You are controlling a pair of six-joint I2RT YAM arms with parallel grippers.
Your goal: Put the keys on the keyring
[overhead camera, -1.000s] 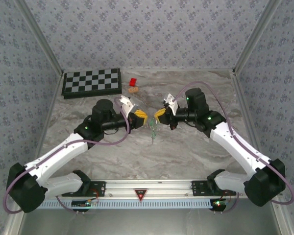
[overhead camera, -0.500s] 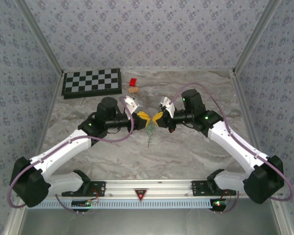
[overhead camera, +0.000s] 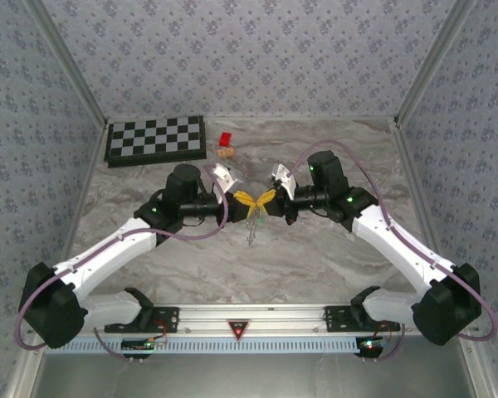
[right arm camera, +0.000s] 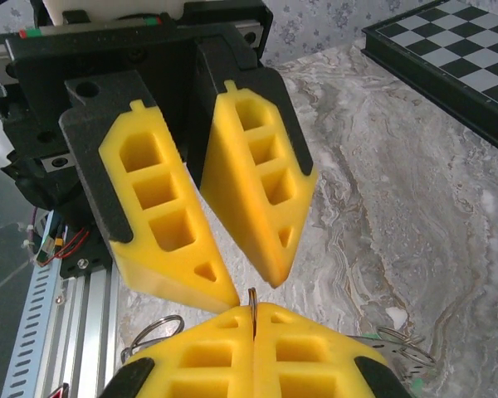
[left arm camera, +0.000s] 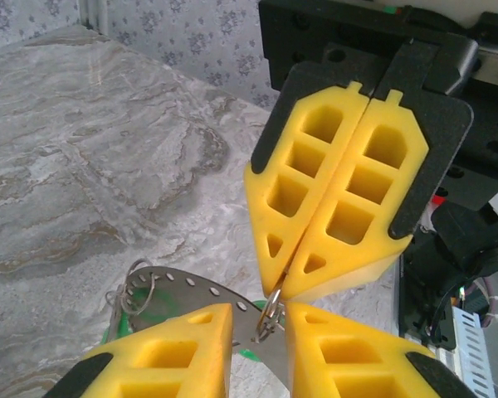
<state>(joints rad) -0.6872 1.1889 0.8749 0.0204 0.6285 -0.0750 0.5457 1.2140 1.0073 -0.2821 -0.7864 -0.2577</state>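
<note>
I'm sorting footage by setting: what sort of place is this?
Probably a robot test booth: wallpapered walls enclose a marble-look tabletop, with arms mounted on an aluminium rail.

bare table stretches right of the chessboard, past the red block and tan piece just beside it; nearer than the chessboard, left gripper and right gripper meet tip to tip at the keyring, blocking mid-table.

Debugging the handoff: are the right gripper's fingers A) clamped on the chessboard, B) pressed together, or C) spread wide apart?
B: the left wrist view shows the right gripper with its yellow fingers flush against each other, nipping a small wire ring at the tips.
</note>
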